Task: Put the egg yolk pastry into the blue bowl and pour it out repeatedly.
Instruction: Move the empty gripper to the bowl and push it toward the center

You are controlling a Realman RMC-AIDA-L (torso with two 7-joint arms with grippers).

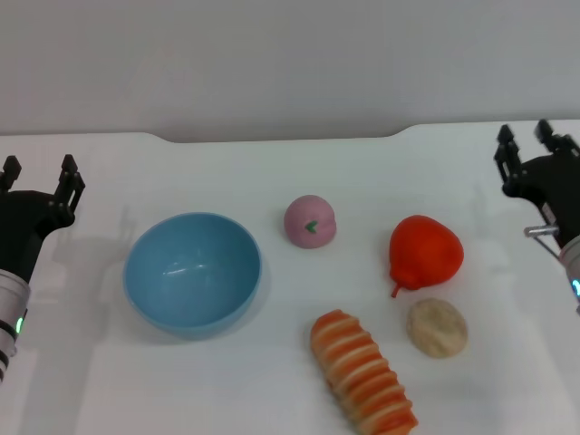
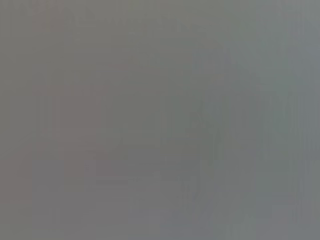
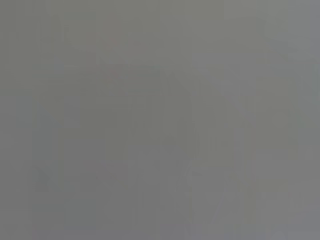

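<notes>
The egg yolk pastry [image 1: 438, 327], a small beige round lump, lies on the white table just in front of the red pear [image 1: 424, 253]. The light-blue bowl [image 1: 192, 270] stands upright and empty at the left of the middle. My left gripper [image 1: 40, 176] is open and empty at the far left edge, to the left of the bowl. My right gripper [image 1: 526, 140] is open and empty at the far right edge, beyond and to the right of the pear. Both wrist views show only plain grey.
A pink ball with a green mark [image 1: 311, 220] lies between the bowl and the pear. A long orange-and-cream striped roll [image 1: 362, 372] lies near the front edge, left of the pastry. The white table [image 1: 272, 168] ends at a grey wall behind.
</notes>
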